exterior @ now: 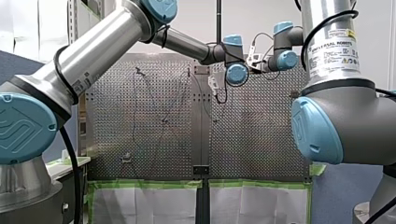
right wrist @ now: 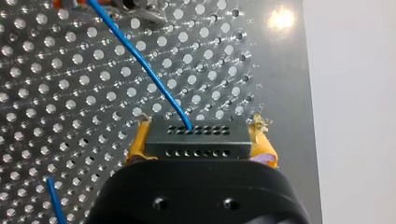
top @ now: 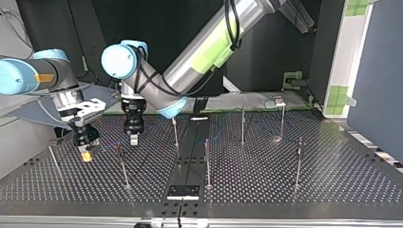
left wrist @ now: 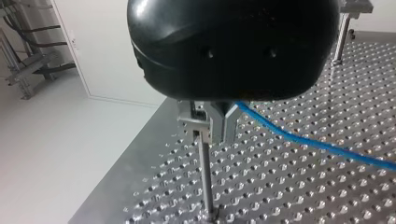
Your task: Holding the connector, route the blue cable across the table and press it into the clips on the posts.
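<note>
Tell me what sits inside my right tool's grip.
My right tool holds a dark connector between its yellow pads. The blue cable leaves one hole in the connector's upper row. The connector's rear is hidden behind the tool's black body.

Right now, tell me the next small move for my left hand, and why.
Probably lower the left hand slightly to press the blue cable onto the post: the cable leaves the hand right at the post's top, and the right hand holds the connector.
</note>
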